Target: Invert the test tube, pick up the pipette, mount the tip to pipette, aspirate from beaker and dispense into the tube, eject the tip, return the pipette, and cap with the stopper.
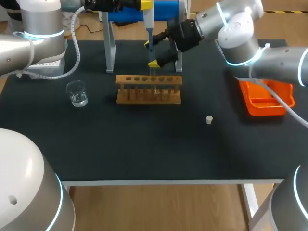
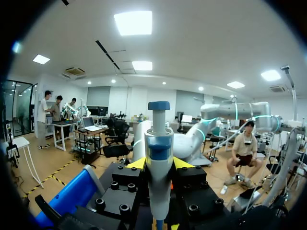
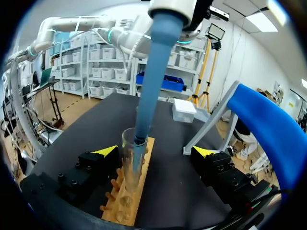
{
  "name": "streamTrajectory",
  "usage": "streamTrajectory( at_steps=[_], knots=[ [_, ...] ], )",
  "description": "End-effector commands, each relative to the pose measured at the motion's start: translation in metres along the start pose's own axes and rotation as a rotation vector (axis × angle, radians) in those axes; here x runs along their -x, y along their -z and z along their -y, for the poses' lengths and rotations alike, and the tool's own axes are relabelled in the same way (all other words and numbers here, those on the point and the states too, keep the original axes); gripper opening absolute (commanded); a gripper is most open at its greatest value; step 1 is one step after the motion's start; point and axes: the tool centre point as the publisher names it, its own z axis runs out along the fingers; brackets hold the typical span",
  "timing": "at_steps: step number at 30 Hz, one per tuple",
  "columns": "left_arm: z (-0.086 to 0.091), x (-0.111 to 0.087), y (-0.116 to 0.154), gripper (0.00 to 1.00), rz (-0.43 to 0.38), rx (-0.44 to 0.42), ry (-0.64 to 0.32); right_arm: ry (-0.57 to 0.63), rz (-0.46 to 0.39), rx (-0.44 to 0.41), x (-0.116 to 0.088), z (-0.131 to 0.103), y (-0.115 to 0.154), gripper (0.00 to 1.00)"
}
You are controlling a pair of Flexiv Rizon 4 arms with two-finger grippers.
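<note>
1. Left tool (image 2: 159,164) is closed on the pipette (image 2: 159,139). Its two yellow fingertips (image 2: 136,164) press the white body from both sides, and the blue push button stands above them.
2. The right tool (image 3: 156,152) is open, with its fingers wide apart. The test tube (image 3: 128,160) stands between them, nearer to one finger, and it is not gripped.
3. The test tube is upright, mouth up, in a hole of the wooden rack (image 1: 149,90). The rack stands on the dark counter (image 1: 144,144), in the middle of its far half.
4. The pipette hangs vertically over the rack, held by the left arm, which comes in from the left along the far edge. Its blue lower shaft ends inside the test tube.
5. The beaker (image 1: 77,93) holds a little clear liquid. It stands to the left of the rack, apart from it.
6. The stopper (image 1: 209,120), small and pale, sits on the counter to the right of the rack and closer to the near edge, well apart from it.
7. An orange tray (image 1: 263,103) lies near the right edge, partly under the right arm.
8. The pipette stand (image 1: 109,45), grey with a blue top, is behind the rack.
</note>
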Motion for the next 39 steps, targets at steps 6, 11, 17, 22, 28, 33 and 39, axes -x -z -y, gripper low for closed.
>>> streamTrajectory(
  at_steps=[6,11,17,22,28,33,39],
  knots=[
    [0.0009,0.0002,0.0005,0.00,-0.001,0.002,0.001,-0.038,0.040,-0.016,-0.0100,-0.0010,-0.0032,1.00],
    [0.0009,0.0002,0.0005,0.00,-0.001,0.002,0.001,-0.056,0.046,-0.009,-0.0136,-0.0002,-0.0011,1.00],
    [0.0009,0.0002,0.0005,0.00,-0.001,0.002,0.001,-0.056,0.052,-0.007,-0.0138,0.0005,-0.0012,1.00],
    [0.0009,0.0002,0.0005,0.00,-0.001,0.002,0.001,-0.036,0.053,-0.015,-0.0140,0.0022,-0.0060,1.00],
    [0.0009,0.0002,0.0005,0.00,-0.001,0.002,0.001,-0.028,0.057,-0.025,-0.0135,0.0034,-0.0091,1.00],
    [0.0009,0.0002,0.0005,0.00,-0.001,0.002,0.001,-0.024,0.057,-0.030,-0.0134,0.0040,-0.0100,1.00],
    [0.0009,0.0002,0.0005,0.00,-0.001,0.002,0.001,-0.021,0.058,-0.031,-0.0139,0.0041,-0.0097,1.00]
  ],
)
